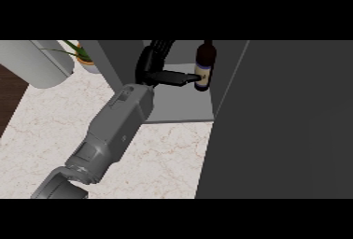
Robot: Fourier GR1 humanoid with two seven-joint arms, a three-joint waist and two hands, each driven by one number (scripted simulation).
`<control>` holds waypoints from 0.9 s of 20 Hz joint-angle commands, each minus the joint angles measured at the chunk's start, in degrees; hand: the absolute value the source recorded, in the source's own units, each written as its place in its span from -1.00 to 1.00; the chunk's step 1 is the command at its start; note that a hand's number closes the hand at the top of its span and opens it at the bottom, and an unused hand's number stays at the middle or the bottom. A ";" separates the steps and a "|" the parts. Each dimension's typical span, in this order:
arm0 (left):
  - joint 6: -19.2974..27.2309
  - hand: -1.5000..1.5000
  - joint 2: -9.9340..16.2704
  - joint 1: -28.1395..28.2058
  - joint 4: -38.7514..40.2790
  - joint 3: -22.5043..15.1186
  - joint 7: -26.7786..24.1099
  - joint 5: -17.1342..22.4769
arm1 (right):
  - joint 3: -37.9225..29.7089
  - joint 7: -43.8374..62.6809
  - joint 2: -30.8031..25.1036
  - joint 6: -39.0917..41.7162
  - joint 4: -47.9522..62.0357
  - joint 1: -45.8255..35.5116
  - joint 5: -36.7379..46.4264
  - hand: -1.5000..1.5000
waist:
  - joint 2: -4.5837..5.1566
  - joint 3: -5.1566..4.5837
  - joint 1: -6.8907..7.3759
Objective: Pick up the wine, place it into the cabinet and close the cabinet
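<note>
wine bottle [203, 65] standing inside the cabinet [179, 109]
at upper centre of the frame, the left hand [169, 77] was beside the upright bottle.

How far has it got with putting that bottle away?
Placing looks done or nearly so: the wine bottle stands upright inside the open cabinet, the left hand at its label. Whether the fingers grip it is unclear. Left: let go if they do, pull out, close the door.
</note>
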 commanded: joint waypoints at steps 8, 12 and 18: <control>-2.48 -1.00 0.02 16.53 -17.72 -10.10 3.51 6.25 | -0.14 3.99 -0.91 -1.49 -10.28 4.03 -1.69 -1.00 | -0.52 0.03 2.39; -0.20 -1.00 0.02 23.15 -26.66 -13.93 5.81 6.72 | 0.04 6.44 -1.55 -2.47 -12.17 3.51 -1.35 -1.00 | -0.77 -0.02 3.24; 3.85 -1.00 0.72 34.15 -39.30 -18.34 7.19 6.16 | -2.38 6.67 -3.05 -2.01 -14.19 3.94 -2.49 -1.00 | -0.34 -0.02 2.93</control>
